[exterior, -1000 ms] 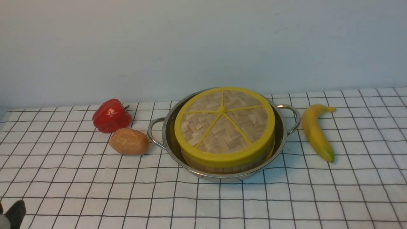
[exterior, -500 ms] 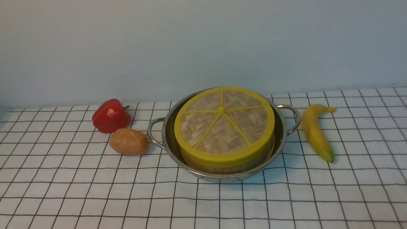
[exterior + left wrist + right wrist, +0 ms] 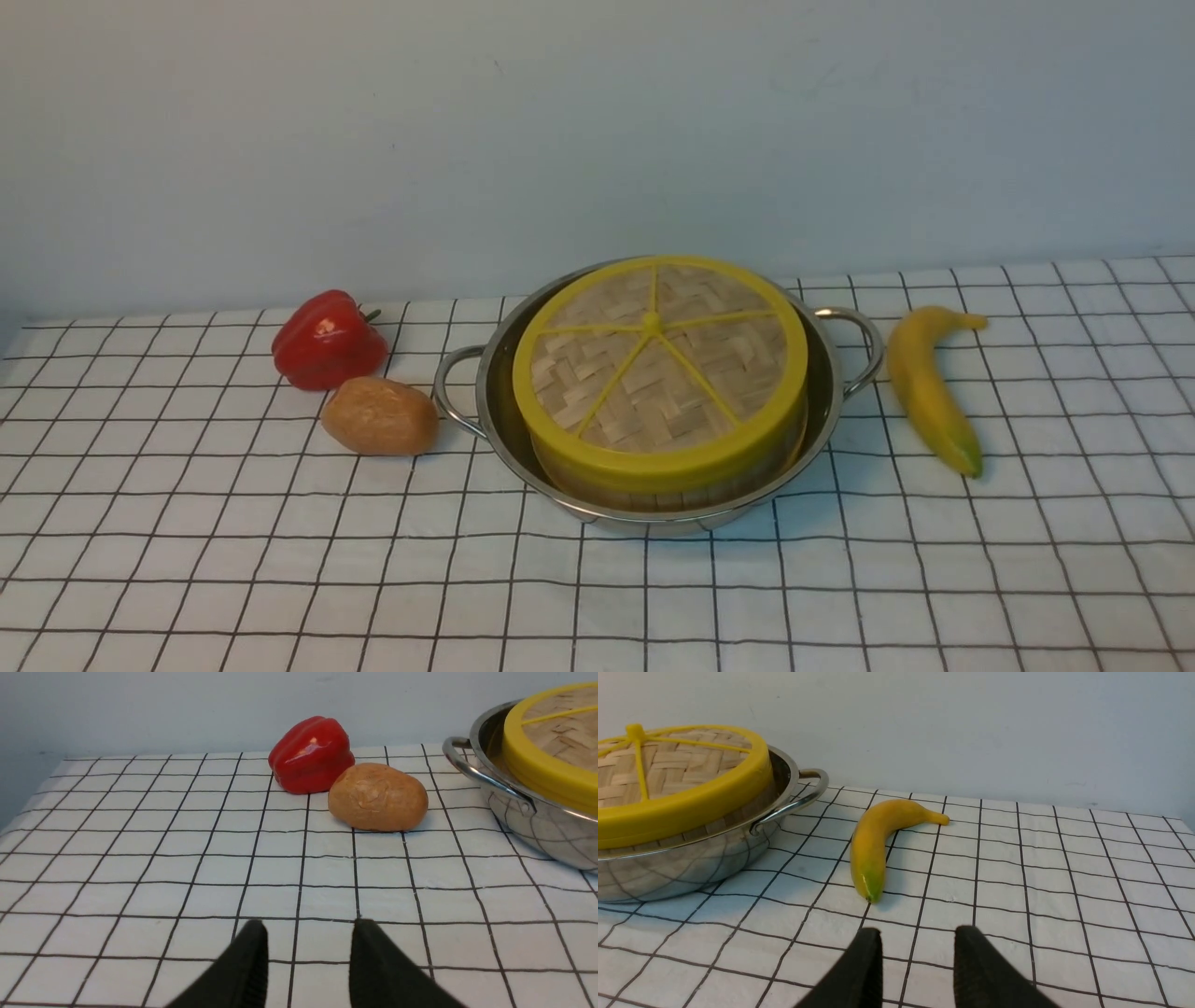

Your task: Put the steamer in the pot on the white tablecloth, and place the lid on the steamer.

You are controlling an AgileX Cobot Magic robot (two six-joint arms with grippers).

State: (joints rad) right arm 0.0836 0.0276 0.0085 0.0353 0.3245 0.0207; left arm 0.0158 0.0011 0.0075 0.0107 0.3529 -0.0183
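You see the tablecloth [image 3: 187,560], white with a black grid, covering the whole surface. Directly on it sit the pot [image 3: 485,411] in the middle, a pepper [image 3: 327,341] and potato [image 3: 380,416] touching at its left, and a banana [image 3: 924,387] just beside its right handle.

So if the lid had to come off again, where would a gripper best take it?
Probably the small yellow knob at the centre of the lid, from above, one finger on each side of it. The lid sits flat on the steamer and stands above the pot wall, so the knob is exposed.
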